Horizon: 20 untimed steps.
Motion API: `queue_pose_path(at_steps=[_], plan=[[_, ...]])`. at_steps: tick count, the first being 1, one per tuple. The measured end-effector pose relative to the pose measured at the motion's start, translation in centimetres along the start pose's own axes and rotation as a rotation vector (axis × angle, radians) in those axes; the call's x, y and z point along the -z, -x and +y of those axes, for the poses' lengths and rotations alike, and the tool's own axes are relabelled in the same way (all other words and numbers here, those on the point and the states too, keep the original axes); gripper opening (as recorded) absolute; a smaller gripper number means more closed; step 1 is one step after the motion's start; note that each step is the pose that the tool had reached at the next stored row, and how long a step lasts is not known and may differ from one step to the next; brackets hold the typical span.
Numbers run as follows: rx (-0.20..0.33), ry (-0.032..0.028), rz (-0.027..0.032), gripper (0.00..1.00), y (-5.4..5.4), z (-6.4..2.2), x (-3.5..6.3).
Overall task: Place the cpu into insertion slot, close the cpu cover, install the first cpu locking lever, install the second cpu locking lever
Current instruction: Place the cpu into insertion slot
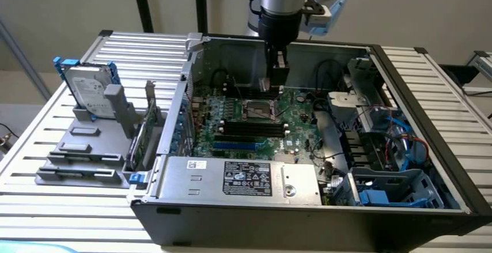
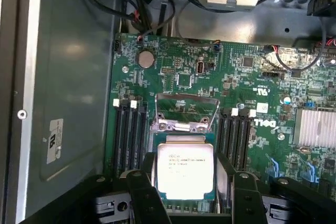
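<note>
The cpu (image 2: 186,168) is a pale square chip with printed text, sitting between my gripper's (image 2: 191,184) two black fingers (image 2: 143,192), which close on its two sides. In the exterior view my gripper (image 1: 271,87) hangs inside the computer case, a short way above the insertion slot (image 1: 261,110), a dark socket with a silver rim on the green board. The cpu cover (image 2: 187,97), a silver frame, stands tilted open on its hinge just beyond the chip. The chip hides most of the socket in the wrist view.
Black memory slots (image 2: 127,129) flank the socket on both sides. A power supply (image 1: 238,178) fills the case's front and drive cages with cables (image 1: 384,143) sit on the exterior view's right. A hard drive (image 1: 89,94) stands outside the case on the left.
</note>
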<state>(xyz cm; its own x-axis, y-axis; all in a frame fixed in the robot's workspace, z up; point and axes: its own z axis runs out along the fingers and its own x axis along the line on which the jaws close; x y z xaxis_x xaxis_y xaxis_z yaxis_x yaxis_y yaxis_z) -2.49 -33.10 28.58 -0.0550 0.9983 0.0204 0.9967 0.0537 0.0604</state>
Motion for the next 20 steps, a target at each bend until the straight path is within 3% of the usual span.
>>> queue_pose_path(at_steps=[3,7,20], plan=[[-0.006,-0.0068,0.0001,0.55,0.7,-0.05,-0.13],[-0.01,-0.0162,0.0003,0.55,0.9,-0.38,-0.49],[-0.032,-0.0176,-0.0009,0.55,0.4,-1.47,-2.37]])
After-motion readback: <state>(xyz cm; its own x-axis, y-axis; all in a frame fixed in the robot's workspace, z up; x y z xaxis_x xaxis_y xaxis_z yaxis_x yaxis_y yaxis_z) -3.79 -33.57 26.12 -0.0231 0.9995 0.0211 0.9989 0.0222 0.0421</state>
